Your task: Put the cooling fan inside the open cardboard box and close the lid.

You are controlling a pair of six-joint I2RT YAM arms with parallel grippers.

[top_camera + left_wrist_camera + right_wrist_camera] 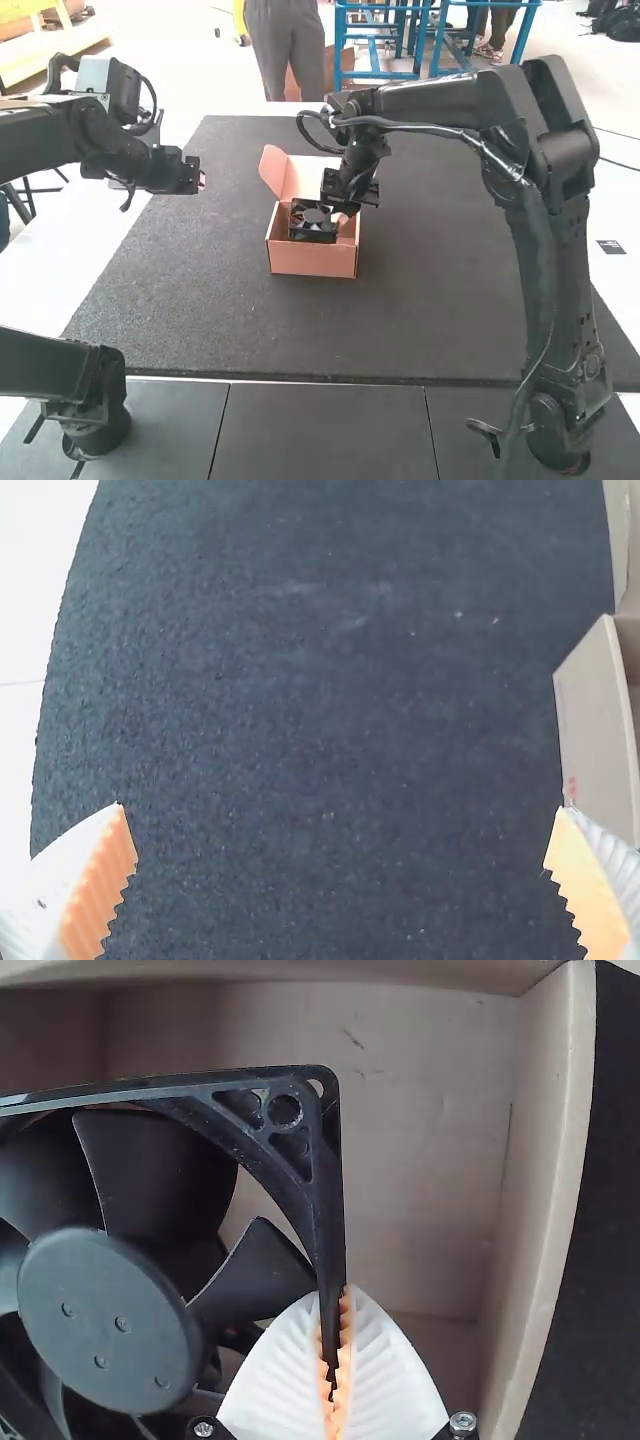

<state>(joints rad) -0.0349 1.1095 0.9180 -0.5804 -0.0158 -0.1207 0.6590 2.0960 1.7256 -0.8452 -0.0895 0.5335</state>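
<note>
The right gripper (334, 1325) is clamped on one thin edge of the fan (110, 1290), probably so the blades stay free while the fan, tilted, sits partly down inside the cardboard box (312, 255). The box stands mid-worktop (200, 290), a little toward the far edge, with its lid (274, 168) raised at the back. The left gripper (194, 177) hovers over the worktop's left side with its fingers spread wide, likely placed there to handle the lid.
</note>
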